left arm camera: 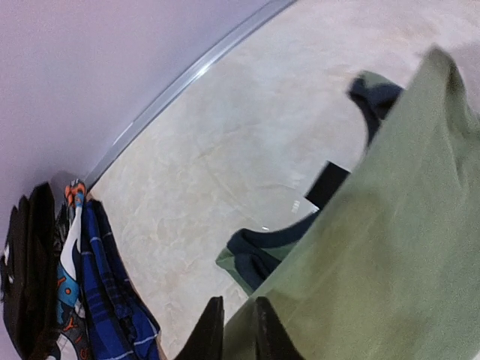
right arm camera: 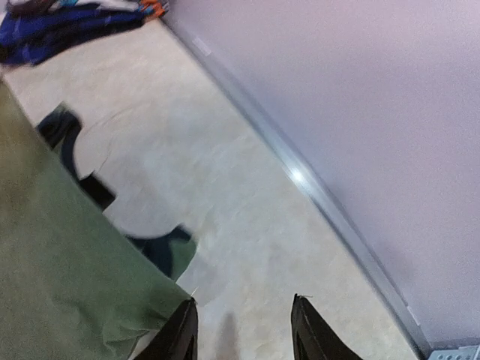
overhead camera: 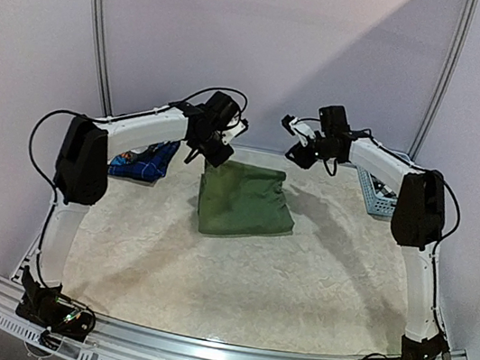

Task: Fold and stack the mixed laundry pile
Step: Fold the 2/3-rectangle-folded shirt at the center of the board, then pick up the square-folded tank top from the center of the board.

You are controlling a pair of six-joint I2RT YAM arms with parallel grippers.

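From above, the folded olive-green T-shirt (overhead camera: 246, 201) lies mid-table, on the pale marbled tabletop (overhead camera: 207, 275), with both arms bent over its far edge. The wrist views show the jaws. The right gripper (right arm camera: 244, 303) is parted and empty, the shirt corner beside it. The left gripper (left arm camera: 236, 306) is barely apart at the cloth's edge; I cannot tell if it pinches. A blue-and-orange garment heap (overhead camera: 142, 163) sits at the left rim and a light-blue lattice basket (overhead camera: 376, 197) at the right.

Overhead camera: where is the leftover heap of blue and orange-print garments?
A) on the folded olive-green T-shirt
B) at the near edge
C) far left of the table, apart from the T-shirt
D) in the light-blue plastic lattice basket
C: the heap of blue and orange-print garments lies at the far left of the table, with bare surface between it and the folded olive-green T-shirt.
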